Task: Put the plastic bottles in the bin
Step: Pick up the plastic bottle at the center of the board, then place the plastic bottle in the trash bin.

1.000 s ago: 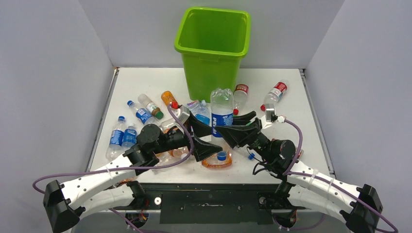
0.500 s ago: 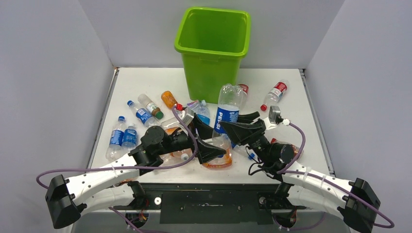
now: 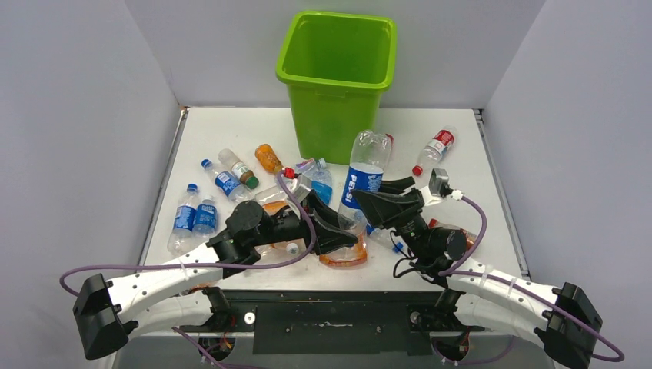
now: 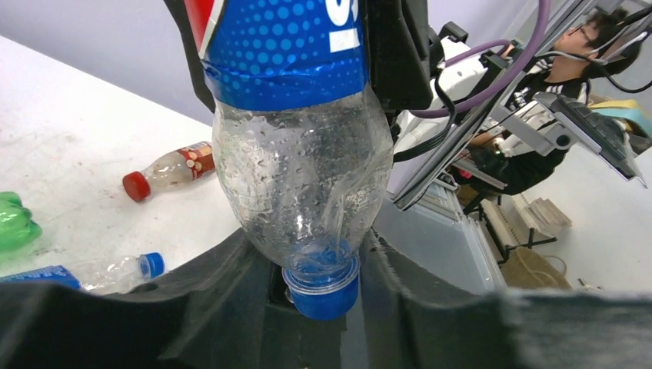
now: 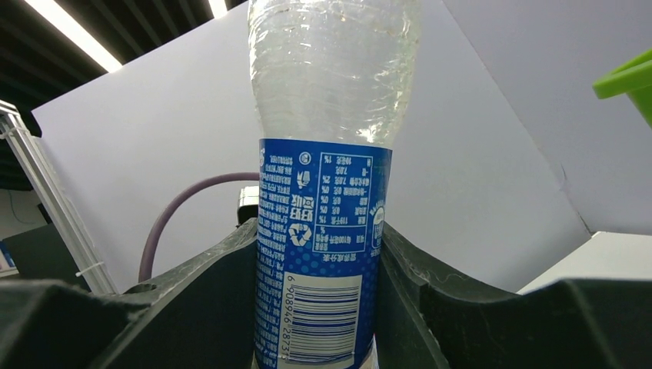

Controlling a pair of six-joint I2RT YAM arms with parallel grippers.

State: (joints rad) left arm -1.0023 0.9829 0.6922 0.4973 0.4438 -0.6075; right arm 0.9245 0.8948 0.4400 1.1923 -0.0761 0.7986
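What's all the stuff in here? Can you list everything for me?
bin: one, bright green, standing at the back of the table.
big bottle: one, clear with blue label, held upside down in front of the bin.
blue-label bottles: three, clear, lying on the left.
orange bottle: one, lying left of the bin.
red-label bottles: two, clear, right of the bin.
crushed bottles: several, clear or orange, under the arms.
table: one, white.
person: one, dark top, beyond the table.
cables: two, purple, along the arms.
left gripper: one, black, closed on the big bottle's cap end.
right gripper: one, black, closed on its label.
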